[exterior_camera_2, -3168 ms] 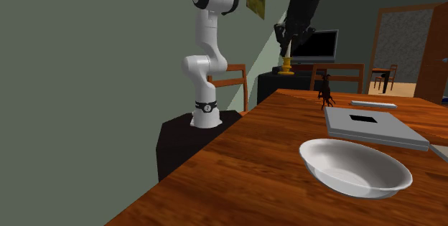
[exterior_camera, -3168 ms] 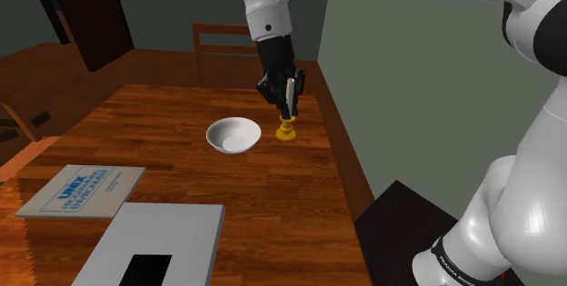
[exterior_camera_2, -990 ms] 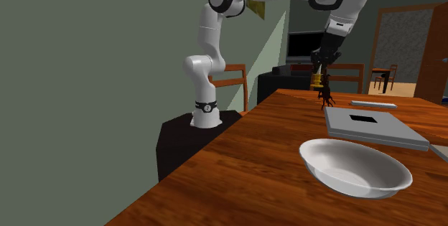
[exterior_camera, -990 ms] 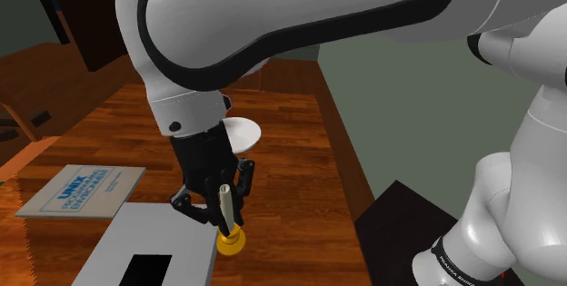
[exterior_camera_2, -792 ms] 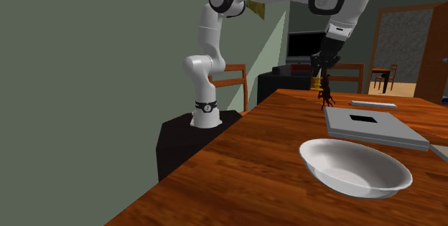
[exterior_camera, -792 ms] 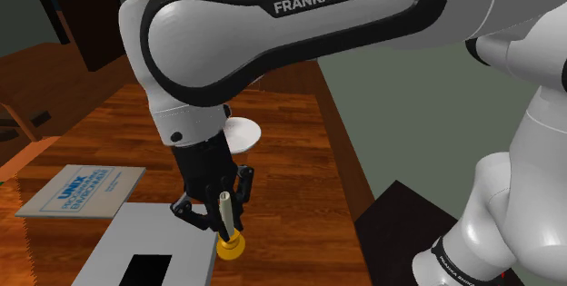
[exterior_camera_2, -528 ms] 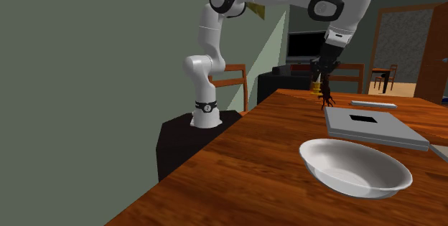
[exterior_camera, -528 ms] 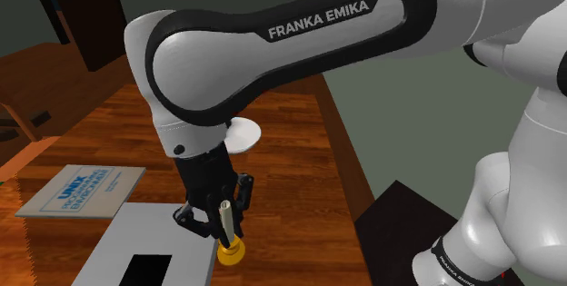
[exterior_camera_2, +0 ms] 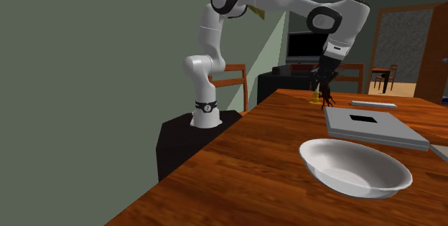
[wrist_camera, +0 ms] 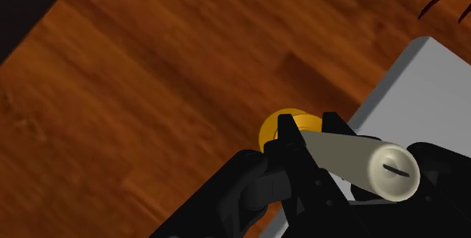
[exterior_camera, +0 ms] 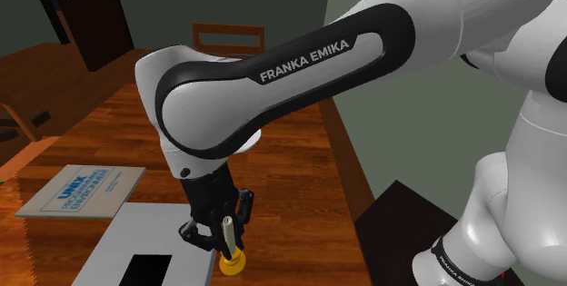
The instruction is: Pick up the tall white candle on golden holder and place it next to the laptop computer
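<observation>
Tall pale candle (exterior_camera: 227, 231) on its golden holder (exterior_camera: 233, 261): being clasped across the stick by the black claw (exterior_camera: 221, 236), shutting firmly on it from both sides. Hanging tilted, with the wick end turning toward the wrist camera and the holder (wrist_camera: 281, 128) pointing down at the wooden tabletop (exterior_camera: 286, 180), just beside the edge of the flat grey laptop (exterior_camera: 150, 243). Gripping the stick rather than the base, probably leaving the foot free for meeting the wood first. Hovering over bare wood off the laptop's (wrist_camera: 423, 93) edge, seemingly because of the task asking for beside the computer, not on it. Not showing clearly whether touching down yet. Judging the carry nearly over, with levelling, lowering and letting go remaining. Risking a topple if releasing while leaning so. Lying well apart: white bowl (exterior_camera_2: 355, 167), printed book (exterior_camera: 80, 191).
</observation>
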You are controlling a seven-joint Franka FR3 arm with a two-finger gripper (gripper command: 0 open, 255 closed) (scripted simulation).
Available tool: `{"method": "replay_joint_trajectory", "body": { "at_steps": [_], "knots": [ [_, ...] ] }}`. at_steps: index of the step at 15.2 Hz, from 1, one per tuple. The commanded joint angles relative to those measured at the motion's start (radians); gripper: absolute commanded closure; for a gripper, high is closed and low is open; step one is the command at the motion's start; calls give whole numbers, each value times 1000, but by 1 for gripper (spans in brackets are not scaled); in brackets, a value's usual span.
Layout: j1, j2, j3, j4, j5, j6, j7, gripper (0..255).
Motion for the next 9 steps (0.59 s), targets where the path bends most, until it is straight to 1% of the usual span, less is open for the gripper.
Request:
{"method": "replay_joint_trajectory", "body": {
  "at_steps": [1, 9],
  "knots": [
    [0, 11, -2, -15, -3, 24, -7, 255],
    [6, 56, -5, -63, -10, 116, -23, 255]
  ]
}}
